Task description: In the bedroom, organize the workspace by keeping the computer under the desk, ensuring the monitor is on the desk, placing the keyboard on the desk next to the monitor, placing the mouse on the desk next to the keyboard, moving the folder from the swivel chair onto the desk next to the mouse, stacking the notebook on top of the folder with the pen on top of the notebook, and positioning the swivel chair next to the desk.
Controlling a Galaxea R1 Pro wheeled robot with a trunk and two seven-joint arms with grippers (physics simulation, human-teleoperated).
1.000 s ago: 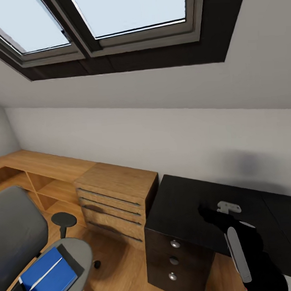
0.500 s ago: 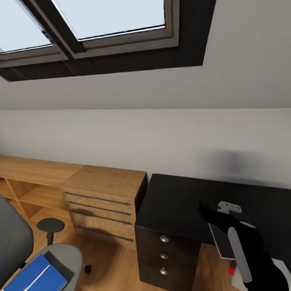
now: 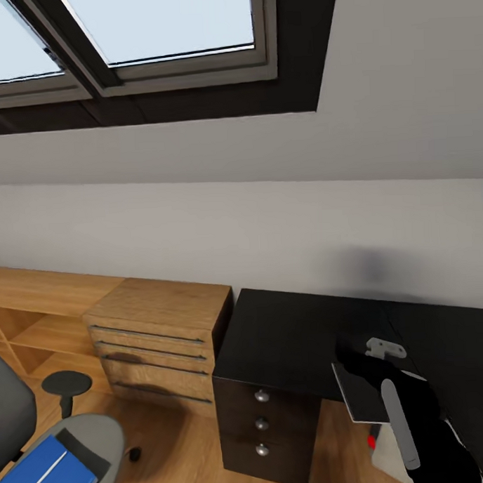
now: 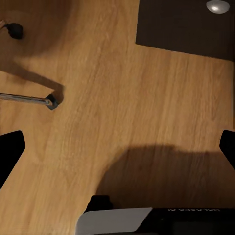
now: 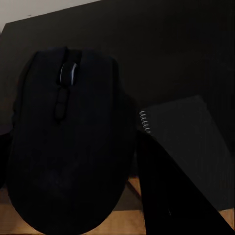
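Gripping the mouse [image 5: 68,142] between its fingers, our right gripper [image 3: 363,366] hovers lower right above the black bench [image 3: 294,330]; left gripper [image 4: 117,147] spread wide, empty.

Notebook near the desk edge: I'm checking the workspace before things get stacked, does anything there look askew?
Yes. The spiral notebook overhangs the front edge of the black desk, one corner out past the edge above the floor, and it lies at an angle to that edge. The right hand holds the mouse just above it.
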